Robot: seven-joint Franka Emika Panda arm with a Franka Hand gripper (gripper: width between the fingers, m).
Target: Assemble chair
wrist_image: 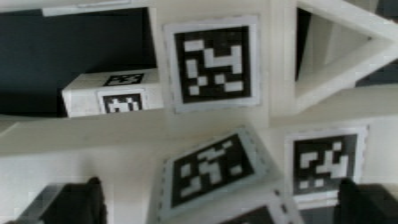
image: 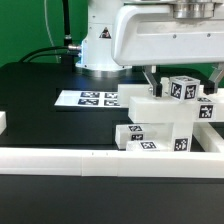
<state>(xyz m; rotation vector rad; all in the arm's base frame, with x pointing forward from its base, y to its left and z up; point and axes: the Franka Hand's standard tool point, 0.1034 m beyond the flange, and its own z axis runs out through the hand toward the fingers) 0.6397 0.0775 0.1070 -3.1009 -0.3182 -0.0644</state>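
Tool fingers apart, hanging over the chair parts by the border rail; we are centred on one part, ready for clamping.

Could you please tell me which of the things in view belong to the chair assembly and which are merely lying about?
Belonging to the job:
- white tagged chair parts
- the arm's fingers, spread open close above the parts

Just lying about:
- marker board
- long white border rail
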